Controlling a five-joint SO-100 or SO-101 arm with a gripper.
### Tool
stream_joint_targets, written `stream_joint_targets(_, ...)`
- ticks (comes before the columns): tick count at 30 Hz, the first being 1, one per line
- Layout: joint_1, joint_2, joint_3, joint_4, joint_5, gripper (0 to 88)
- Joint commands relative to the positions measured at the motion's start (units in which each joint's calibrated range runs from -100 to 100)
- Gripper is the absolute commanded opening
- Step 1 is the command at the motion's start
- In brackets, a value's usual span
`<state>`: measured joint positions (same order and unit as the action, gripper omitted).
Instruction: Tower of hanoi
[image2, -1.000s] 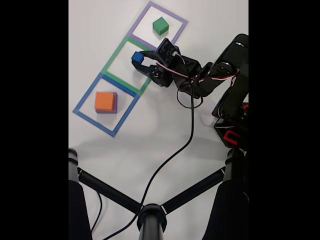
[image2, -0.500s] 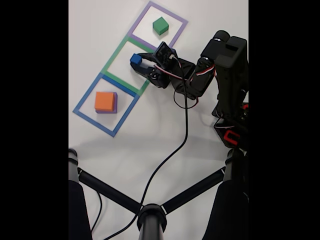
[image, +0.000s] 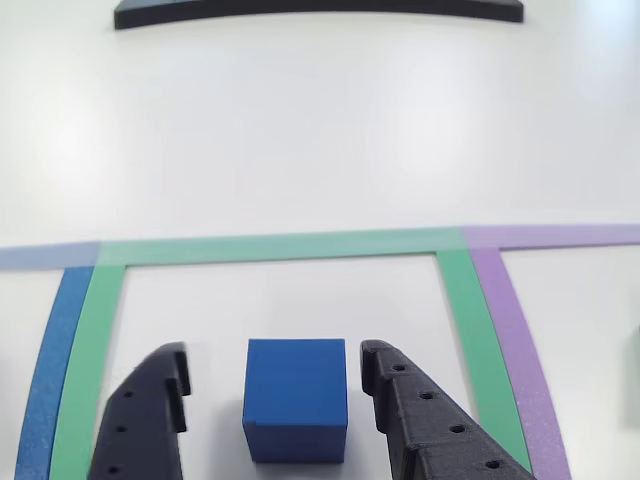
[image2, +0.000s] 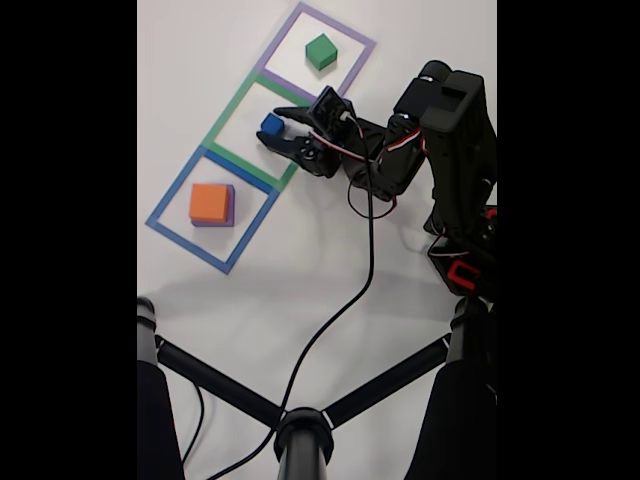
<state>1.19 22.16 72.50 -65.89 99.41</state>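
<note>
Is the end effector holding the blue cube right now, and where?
Nothing held: the end effector is open, gaps showing on both sides of the blue cube.

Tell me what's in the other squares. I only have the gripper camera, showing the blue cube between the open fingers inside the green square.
Observer: In the fixed view, a green cube sits alone inside the purple square.
Operator: And the blue square?
Observer: In the blue square, an orange block lies on top of a purple block, whose edge peeks out along one side.
Operator: Is any cable near those squares?
Observer: No. The black cable trails from the arm toward the bottom of the picture, apart from all three squares.
</note>
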Motion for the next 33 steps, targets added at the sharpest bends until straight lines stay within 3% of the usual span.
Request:
stream_joint_targets(1, 0.83, -0.85, -0.58, -1.73, 0.59, 26.1)
stream_joint_targets(7, 1.21, -7.10, 1.70, 0.37, 0.59, 26.4)
stream_joint_targets(12, 1.44, -21.92, 5.15, 12.75, 0.59, 19.5)
stream_joint_targets(18, 3.04, -49.08, 7.78, 45.21, 0.59, 0.4)
stream_joint_targets(25, 6.25, -74.40, 2.42, 83.66, 0.59, 0.0)
stream_joint_targets(33, 12.65, -77.77, -23.75, 119.03, 0.59, 0.0)
